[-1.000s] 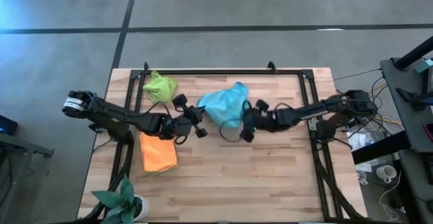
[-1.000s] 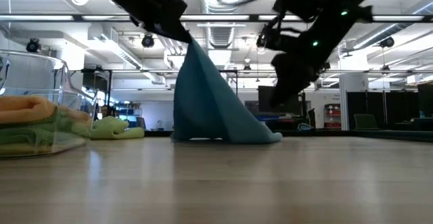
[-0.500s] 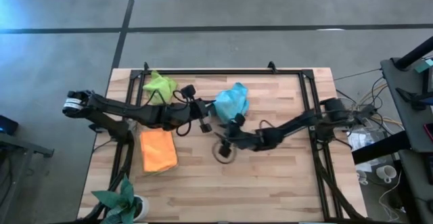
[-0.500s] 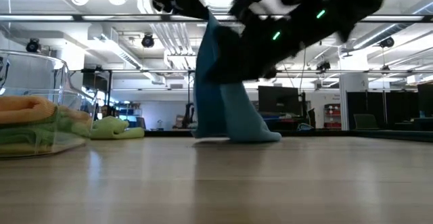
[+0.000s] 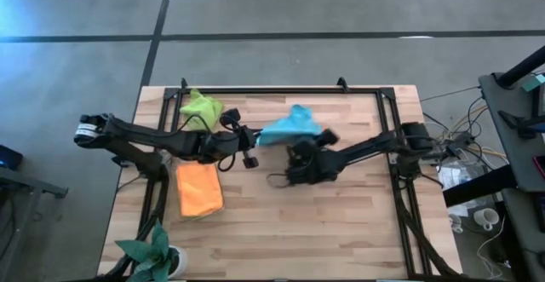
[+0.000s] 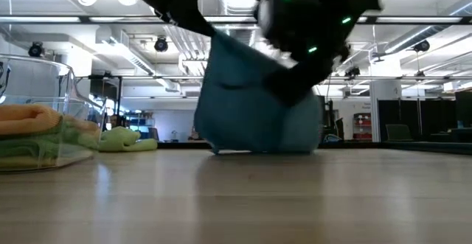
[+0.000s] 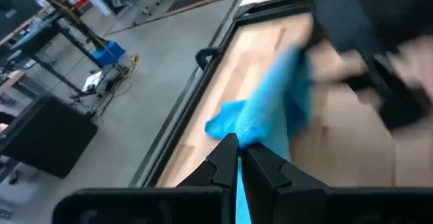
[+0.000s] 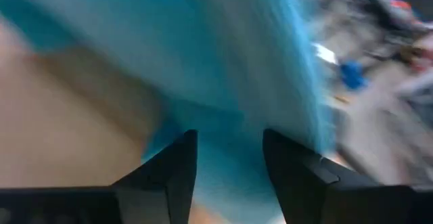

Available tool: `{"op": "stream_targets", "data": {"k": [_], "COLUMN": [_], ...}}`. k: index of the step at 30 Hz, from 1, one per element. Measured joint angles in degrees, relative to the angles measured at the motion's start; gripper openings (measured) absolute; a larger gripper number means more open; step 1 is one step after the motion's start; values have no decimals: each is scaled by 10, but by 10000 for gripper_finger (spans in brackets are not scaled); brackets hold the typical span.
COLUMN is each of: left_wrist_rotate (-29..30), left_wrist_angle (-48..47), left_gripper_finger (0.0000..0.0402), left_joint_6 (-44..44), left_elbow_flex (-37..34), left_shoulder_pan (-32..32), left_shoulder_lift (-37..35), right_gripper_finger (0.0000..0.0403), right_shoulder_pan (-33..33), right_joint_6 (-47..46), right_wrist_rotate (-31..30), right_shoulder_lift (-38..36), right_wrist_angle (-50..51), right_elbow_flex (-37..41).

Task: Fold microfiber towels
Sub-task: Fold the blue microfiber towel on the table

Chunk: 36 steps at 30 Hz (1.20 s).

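1. Wooden table (image 5: 341, 222), big open hall behind.
2. Light blue towel (image 5: 291, 127) lifted mid-table, lower edge on the wood.
3. Left gripper (image 7: 237, 158) pinched shut on the towel's corner.
4. Right gripper (image 8: 229, 158) spread open at the towel, not holding.
5. Orange towel (image 5: 199, 189) and lime green towel (image 5: 201, 108) on the left side.

Motion blurs the right pincer (image 5: 317, 146) and the light blue towel (image 8: 203, 55).

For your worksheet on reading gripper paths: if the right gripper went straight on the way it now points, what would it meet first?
Most likely the light blue towel. The right gripper has its fingers apart and the cloth fills the view just ahead of them. The left gripper holds that towel up by a corner. How far the cloth lies ahead is unclear.
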<state>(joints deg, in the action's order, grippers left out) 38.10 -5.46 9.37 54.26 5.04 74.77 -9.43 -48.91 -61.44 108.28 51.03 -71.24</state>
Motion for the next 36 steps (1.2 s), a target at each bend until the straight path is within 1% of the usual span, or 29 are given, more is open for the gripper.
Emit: {"op": "stream_targets", "data": {"k": [2,4,5,8,11,13,14,16,18,20,22,26,28,29,31,33,34,36], "left_wrist_rotate": [-23,-53,-71,-95,-104,-106,-106,-106,-106,-105,-105,-105,-105,-105,-104,-104,-104,-104], "left_wrist_angle": [-1,-4,0,-5,-5,-10,-12,-13,-17,-17,-16,-16,-16,-15,-16,-16,-16,-16], "left_gripper_finger": [0,0,0,0,0,0,0,0,0,0,0,0,0,0,0,0,0,0], "left_joint_6": [-1,-1,-3,-15,-28,-34,-37,-45,-46,-47,-47,-46,-46,-46,-46,-46,-46,-46], "left_elbow_flex": [0,-1,0,0,-1,-2,-2,-2,-2,-2,-2,-2,-2,-2,-2,-2,-2,-2], "left_shoulder_pan": [4,9,11,19,27,32,34,35,36,35,35,33,33,33,33,33,33,33], "left_shoulder_lift": [-1,-2,0,1,2,2,2,2,2,2,2,2,2,2,2,2,2,4], "right_gripper_finger": [166,166,166,164,160,158,157,155,155,156,158,157,155,154,148,139,134,125], "right_shoulder_pan": [2,9,14,38,64,86,98,117,120,104,79,29,18,17,26,41,51,75], "right_joint_6": [-58,-89,-90,-28,84,175,219,284,316,328,329,313,310,308,306,328,343,379], "right_wrist_rotate": [-22,-39,-39,-31,-4,45,81,172,257,314,340,353,377,392,397,403,417,471], "right_shoulder_lift": [-30,-67,-85,-137,-187,-217,-230,-256,-280,-298,-306,-310,-302,-297,-282,-265,-256,-236], "right_wrist_angle": [109,162,177,155,88,23,-16,-80,-134,-163,-168,-172,-181,-186,-195,-213,-223,-254], "right_elbow_flex": [4,13,19,36,56,72,81,105,132,162,193,253,277,286,297,302,304,304]}}
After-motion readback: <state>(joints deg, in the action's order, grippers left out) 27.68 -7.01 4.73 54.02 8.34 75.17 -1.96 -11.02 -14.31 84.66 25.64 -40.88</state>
